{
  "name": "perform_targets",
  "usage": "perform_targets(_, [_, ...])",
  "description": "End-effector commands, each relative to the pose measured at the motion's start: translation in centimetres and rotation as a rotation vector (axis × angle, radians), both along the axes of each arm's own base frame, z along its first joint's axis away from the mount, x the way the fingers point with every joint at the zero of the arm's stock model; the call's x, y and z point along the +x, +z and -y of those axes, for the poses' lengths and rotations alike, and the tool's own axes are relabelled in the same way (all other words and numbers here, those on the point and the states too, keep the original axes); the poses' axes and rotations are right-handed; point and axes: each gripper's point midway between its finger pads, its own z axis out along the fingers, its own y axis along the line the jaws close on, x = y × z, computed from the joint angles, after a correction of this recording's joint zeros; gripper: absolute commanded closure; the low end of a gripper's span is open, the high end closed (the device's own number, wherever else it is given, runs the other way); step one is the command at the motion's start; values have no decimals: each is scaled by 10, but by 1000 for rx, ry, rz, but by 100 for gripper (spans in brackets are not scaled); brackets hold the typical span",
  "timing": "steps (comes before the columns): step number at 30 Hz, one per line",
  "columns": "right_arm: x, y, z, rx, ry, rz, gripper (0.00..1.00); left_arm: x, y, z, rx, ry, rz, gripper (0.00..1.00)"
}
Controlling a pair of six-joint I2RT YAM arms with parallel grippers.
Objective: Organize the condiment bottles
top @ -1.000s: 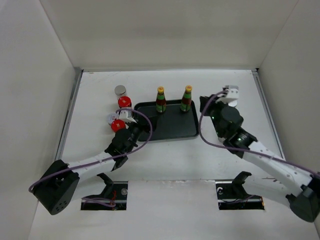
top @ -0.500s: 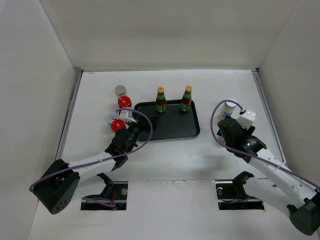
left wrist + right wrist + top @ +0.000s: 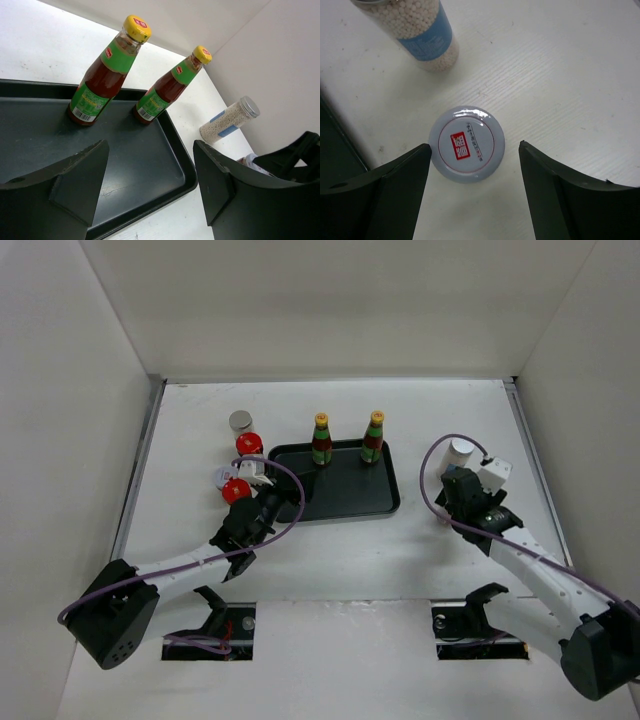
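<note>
Progress partial: two green-labelled sauce bottles (image 3: 321, 439) stand in black tray (image 3: 345, 502), ahead of left gripper (image 3: 150, 146), fingers spread, empty. Red-lidded jars (image 3: 237, 490) sit outside the tray beside it. Right gripper (image 3: 472, 150) spread directly above white-lidded jar (image 3: 467, 143); bead jar (image 3: 422, 35) just beyond. Neither is in the tray.

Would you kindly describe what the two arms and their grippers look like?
The left arm and the right arm have white links, black joints and bulky black bases. A thin purple cable loops along each. The left gripper and the right gripper each carry two broad, matte black, wedge-shaped fingers. I see no markings.
</note>
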Motion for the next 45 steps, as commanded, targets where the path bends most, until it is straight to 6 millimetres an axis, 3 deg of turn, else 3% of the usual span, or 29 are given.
perform_targets(1, [25, 4, -7, 48, 29, 64, 22, 0, 20, 3, -52, -11, 51, 33])
perform_targets(7, [33, -6, -4, 60, 25, 61, 26, 2, 18, 3, -50, -8, 45, 33])
perform_targets(16, [33, -6, -11, 95, 48, 84, 24, 2, 18, 4, -49, -11, 44, 33])
perform_targets(21, [34, -6, -8, 80, 32, 86, 46, 2, 20, 4, -57, -15, 45, 33])
perform_targets(24, [38, 16, -10, 82, 38, 154, 52, 1, 20, 2, -62, -12, 46, 33])
perform_targets(28, [40, 73, -40, 134, 135, 303, 53, 3, 20, 2, -60, -9, 44, 33])
perform_targets(32, [50, 105, -99, 157, 312, 337, 55, 4, 18, 4, -57, -12, 37, 33])
perform_targets(39, [97, 114, -203, 130, 537, 403, 55, 4, 21, 1, -57, -6, 49, 33])
perform_targets(43, [121, 113, -249, 98, 641, 422, 56, 3, 23, -1, -61, -3, 53, 33])
perform_targets(45, [132, 111, -260, 74, 659, 433, 56, 3, 23, 0, -60, -5, 54, 33])
